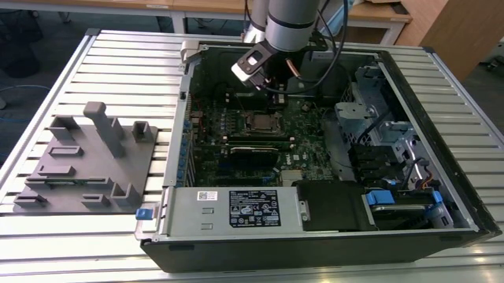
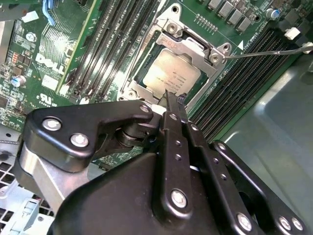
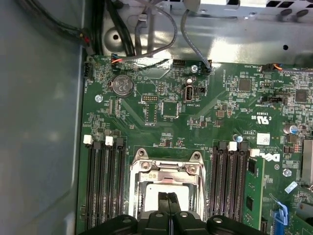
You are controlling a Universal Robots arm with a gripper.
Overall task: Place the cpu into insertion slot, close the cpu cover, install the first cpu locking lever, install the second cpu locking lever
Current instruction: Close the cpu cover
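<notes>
We see the gripper [image 2: 172, 99], fingers pressed together and empty, just over the cpu [image 2: 167, 76] — seated in the insertion slot [image 1: 260, 122], mid-frame in the exterior view, with the cpu cover [image 2: 191, 48] down around it. Memory slots [image 3: 105, 186] flank it; the open case [image 1: 315, 253] lies on a slatted table [image 1: 118, 65].

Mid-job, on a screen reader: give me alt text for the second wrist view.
The gripper, fingers closed together, points its tips at one edge of the cpu, which lies framed by the silvery cpu cover. A thin metal lever sticks out sideways; black memory slots flank the cover on the green board.
</notes>
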